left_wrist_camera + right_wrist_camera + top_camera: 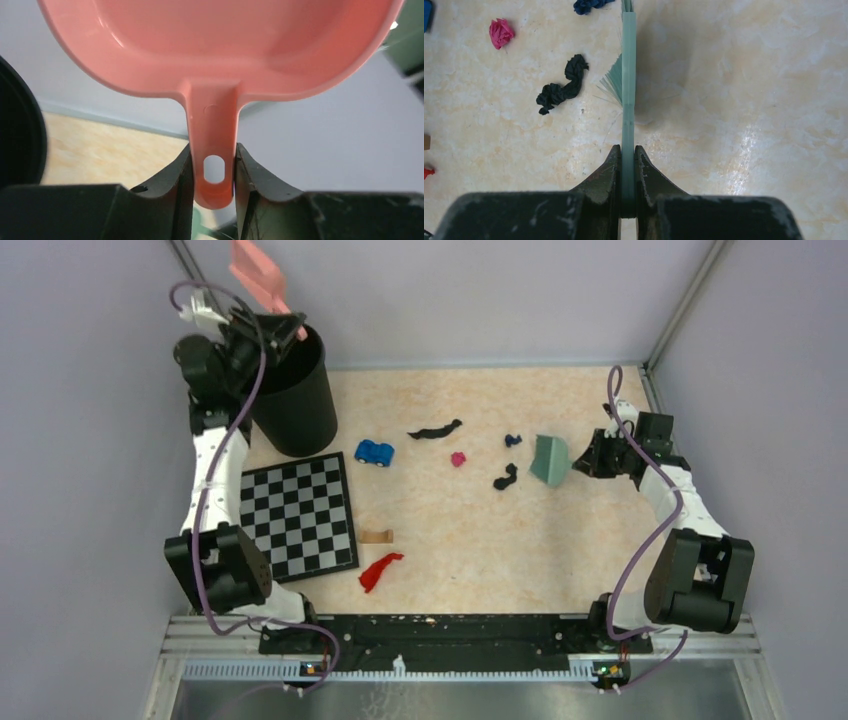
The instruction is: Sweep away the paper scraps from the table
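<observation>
Your right gripper (627,159) pinches a green brush (628,65), its bristles low beside a black scrap. The paper scraps (505,477) lie scattered across the table (480,540). Your left gripper (213,161) clamps the pink dustpan (215,50) by its handle, high near the black bin (292,390). Lower the pan flat first, then sweep toward it.

Robot lab cell (grey panels (80,390), aluminium frame (686,300)).

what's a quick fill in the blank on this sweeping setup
1. The left fingers grip the handle of the ____ dustpan, raised near the black bin.
2. The right fingers clamp a ____ brush.
3. The blue toy car stands beside the ____ board.
Missing words: pink; green; chequered
</observation>
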{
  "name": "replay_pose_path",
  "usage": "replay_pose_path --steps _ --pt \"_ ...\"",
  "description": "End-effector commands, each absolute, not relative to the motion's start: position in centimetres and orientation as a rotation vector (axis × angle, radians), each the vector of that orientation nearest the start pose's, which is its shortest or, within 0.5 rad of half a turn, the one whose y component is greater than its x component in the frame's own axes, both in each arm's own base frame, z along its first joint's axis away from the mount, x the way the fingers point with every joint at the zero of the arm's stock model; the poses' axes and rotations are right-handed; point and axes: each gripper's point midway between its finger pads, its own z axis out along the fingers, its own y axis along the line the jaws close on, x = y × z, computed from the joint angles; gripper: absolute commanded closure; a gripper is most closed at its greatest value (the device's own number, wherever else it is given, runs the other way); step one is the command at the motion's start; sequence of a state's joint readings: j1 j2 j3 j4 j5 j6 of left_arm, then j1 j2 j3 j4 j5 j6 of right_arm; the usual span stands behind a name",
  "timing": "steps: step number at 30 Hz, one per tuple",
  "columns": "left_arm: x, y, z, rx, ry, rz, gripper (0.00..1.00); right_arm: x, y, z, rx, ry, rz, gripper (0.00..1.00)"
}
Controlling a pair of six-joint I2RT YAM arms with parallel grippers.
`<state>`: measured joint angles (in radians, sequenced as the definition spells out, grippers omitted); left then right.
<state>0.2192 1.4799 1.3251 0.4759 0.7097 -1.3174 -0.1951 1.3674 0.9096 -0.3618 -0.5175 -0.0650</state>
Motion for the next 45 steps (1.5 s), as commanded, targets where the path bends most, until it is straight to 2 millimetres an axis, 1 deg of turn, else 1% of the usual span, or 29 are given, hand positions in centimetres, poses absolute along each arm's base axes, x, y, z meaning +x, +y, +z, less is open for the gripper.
replay_pose_path --steps 1,2,3,6,8,10,11,13,15,19,21,22,24,26,28,29,31,33,35,36,38,39,40,41,42,43,45 --pt "45.4 -3.0 41.5 -0.275 1.717 -0.759 1.0 35.0 1.6 13.1 -0.114 2.284 0.485 1.0" --pt "45.5 -2.5 42.1 -0.252 1.715 -0.679 1.0 35.0 1.6 13.0 -0.115 2.286 0.489 1.0" --pt "45.6 -2.2 42.2 -0.245 1.719 -0.626 1.0 35.0 1.7 12.9 -0.116 2.288 0.493 1.0" --pt "45.7 -2.0 41.6 -0.217 1.739 -0.477 1.0 35.0 1.7 12.8 -0.115 2.296 0.5 1.0" --pt "45.7 -2.2 40.7 -0.203 1.766 -0.361 1.0 34.9 1.7 12.8 -0.115 2.296 0.5 1.0" --pt "45.6 -3.2 39.6 -0.151 1.796 -0.263 1.0 34.9 1.7 12.8 -0.116 2.293 0.498 1.0" --pt "45.3 -4.0 39.1 -0.123 1.807 -0.227 1.0 34.9 1.7 12.8 -0.116 2.292 0.497 1.0" --pt "44.6 -5.0 38.0 -0.097 1.826 -0.153 1.0 35.0 1.6 13.0 -0.119 2.287 0.49 1.0" --pt "43.8 -6.6 36.9 -0.053 1.845 -0.145 1.0 35.0 1.5 12.9 -0.119 2.286 0.475 1.0" --pt "41.5 -9.9 33.6 0.033 1.922 -0.216 1.0 35.2 0.9 13.7 -0.119 2.265 0.424 1.0" --pt "40.1 -11.4 32.0 0.078 1.956 -0.25 1.0 35.3 0.7 14.6 -0.119 2.244 0.399 1.0" --pt "39.4 -11.9 30.5 0.096 1.987 -0.258 1.0 35.3 0.6 15.2 -0.12 2.231 0.387 1.0" --pt "38.1 -12.9 28.8 0.154 2.018 -0.291 1.0 35.2 0.6 16.4 -0.125 2.212 0.354 1.0" --pt "36.9 -13.3 26.9 0.188 2.048 -0.295 1.0 35.2 -0.1 17.5 -0.121 2.207 0.25 1.0" --pt "35.4 -14.3 24.9 0.254 2.086 -0.335 1.0 34.9 0.3 18.8 -0.159 2.187 0.21 1.0" --pt "34.8 -14.6 23.7 0.279 2.114 -0.345 1.0 34.6 0.9 19.4 -0.19 2.174 0.219 1.0" --pt "33.7 -15.3 21.4 0.319 2.176 -0.366 1.0 33.6 3.0 20.5 -0.293 2.148 0.283 1.0" --pt "32.8 -15.7 19.6 0.337 2.221 -0.385 1.0 32.0 5.9 21.4 -0.446 2.117 0.373 1.0" --pt "32.2 -15.8 18.4 0.336 2.247 -0.39 1.0 29.8 9.4 22.3 -0.611 2.075 0.515 1.0" --pt "32.1 -15.5 17.9 0.325 2.252 -0.375 1.0 28.4 11.1 22.7 -0.689 2.052 0.597 1.0" --pt "32.2 -14.6 17.2 0.29 2.239 -0.32 1.0 25.8 14.1 23.5 -0.828 2.011 0.737 1.0" --pt "32.4 -13.9 17.1 0.266 2.225 -0.282 1.0 24.9 15.3 23.6 -0.866 2.012 0.783 1.0" --pt "32.5 -12.8 16.7 0.208 2.224 -0.22 1.0 24.1 16.4 23.5 -0.894 2.018 0.823 1.0" --pt "32.8 -11.3 16.7 0.146 2.206 -0.132 1.0 23.2 17.6 23.2 -0.933 2.035 0.883 1.0" --pt "32.9 -10.4 16.6 0.118 2.196 -0.085 1.0 22.2 18.7 22.9 -0.987 2.046 0.944 1.0" --pt "32.9 -9.8 16.7 0.098 2.186 -0.053 1.0 21.3 19.8 22.7 -1.043 2.053 0.992 1.0" --pt "32.7 -9.3 16.7 0.076 2.176 -0.034 1.0 19.5 22.3 22.4 -1.164 2.061 1.096 1.0"
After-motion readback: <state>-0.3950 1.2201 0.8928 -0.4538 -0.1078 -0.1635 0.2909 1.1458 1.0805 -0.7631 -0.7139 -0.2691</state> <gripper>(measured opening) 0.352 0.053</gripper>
